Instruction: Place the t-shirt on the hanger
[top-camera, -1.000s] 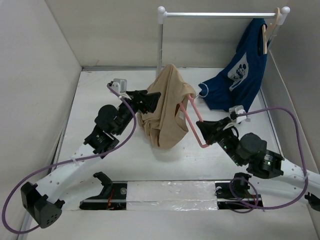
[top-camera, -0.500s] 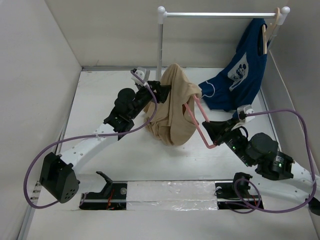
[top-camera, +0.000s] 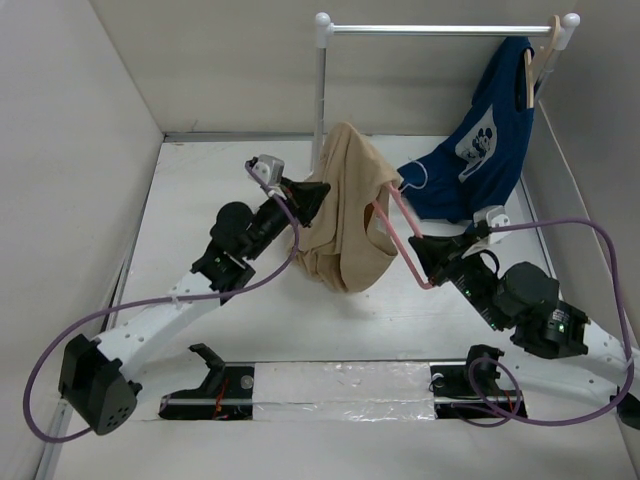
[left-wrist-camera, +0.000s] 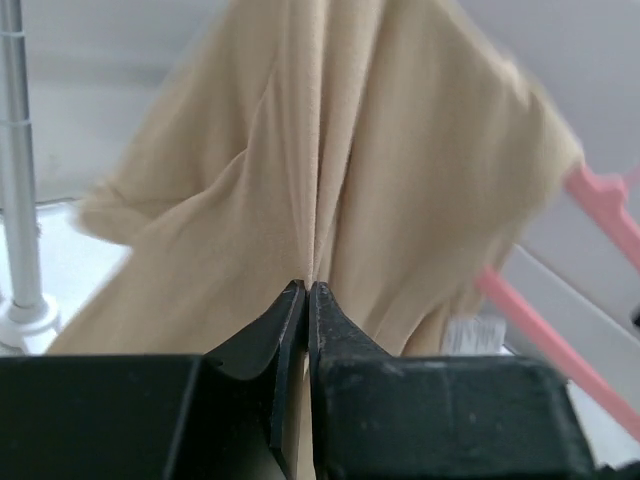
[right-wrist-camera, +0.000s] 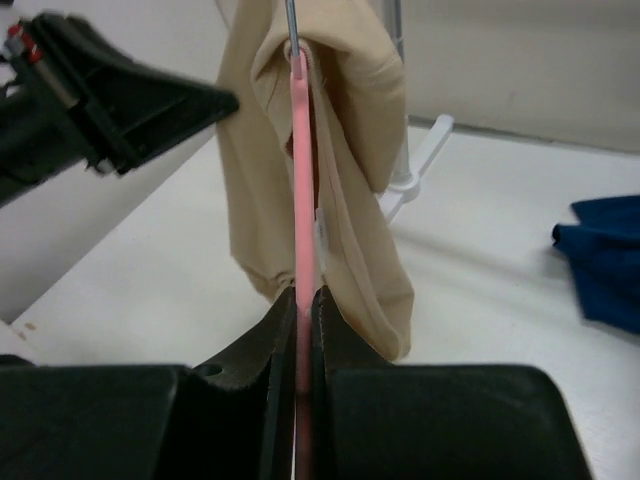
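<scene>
The tan t-shirt (top-camera: 345, 210) hangs bunched over one end of the pink hanger (top-camera: 398, 228), lifted above the table. My right gripper (top-camera: 424, 252) is shut on the hanger's lower arm (right-wrist-camera: 303, 200); the pink bar runs straight up from the jaws into the shirt (right-wrist-camera: 360, 120). My left gripper (top-camera: 318, 190) is shut on a fold of the t-shirt (left-wrist-camera: 330, 160) at its left side, cloth drawn to a pinch at the tips (left-wrist-camera: 307, 290). A pink hanger arm (left-wrist-camera: 560, 340) shows past the cloth on the right.
A dark blue t-shirt (top-camera: 475, 150) hangs from a wooden hanger (top-camera: 538, 60) on the metal rail (top-camera: 440, 30) at the back right. The rail's post (top-camera: 321, 90) stands just behind the tan shirt. White walls close in the table on left and right.
The left gripper went from open to shut on the t-shirt's left side. The right arm has lifted the hanger and shirt slightly and shifted right.
</scene>
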